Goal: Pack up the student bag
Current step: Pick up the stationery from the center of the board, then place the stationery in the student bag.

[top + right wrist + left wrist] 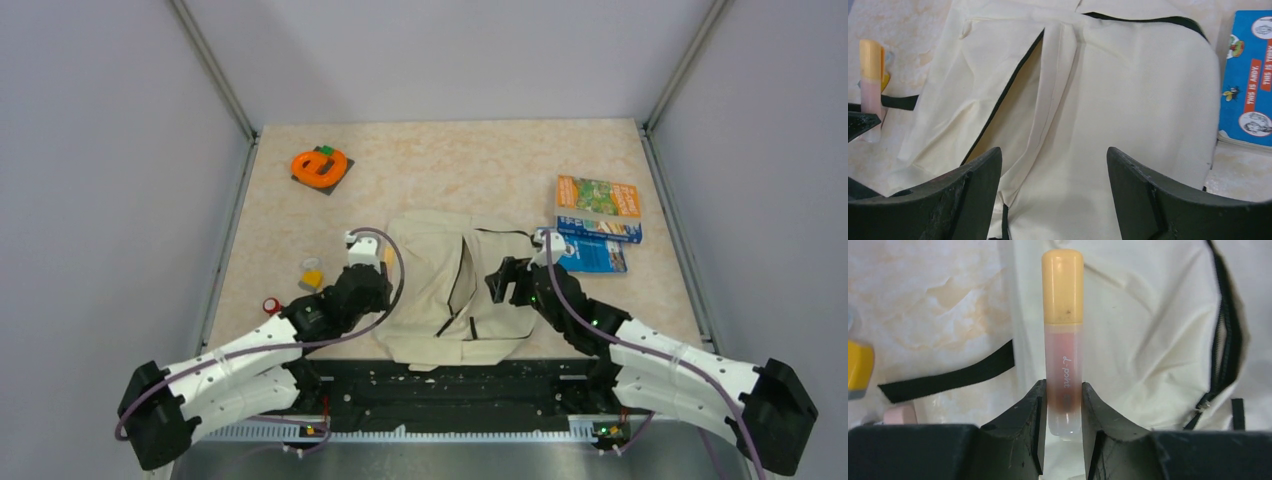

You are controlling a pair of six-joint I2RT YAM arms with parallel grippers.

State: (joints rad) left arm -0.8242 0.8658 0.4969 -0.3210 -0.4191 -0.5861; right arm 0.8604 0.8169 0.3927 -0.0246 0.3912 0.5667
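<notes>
The student bag (445,290) is a cream fabric backpack lying flat at the table's middle, its black zipper slit (460,275) partly open. My left gripper (372,272) is at the bag's left edge. In the left wrist view it (1063,390) is shut on a lip gloss tube (1063,340), which has a peach cap and a clear pinkish body, held over the bag (1148,340). My right gripper (505,280) is open and empty over the bag's right half (1128,100). In the right wrist view, this gripper (1054,160) is just right of the zipper slit (1003,100), and the tube (870,85) shows at far left.
An orange ring-shaped object on a dark pad (320,165) sits at the back left. An orange book (598,197) and a blue book (595,255) lie right of the bag. A small yellow item (312,272) and a red item (271,305) lie left of it. A black strap (948,375) trails left.
</notes>
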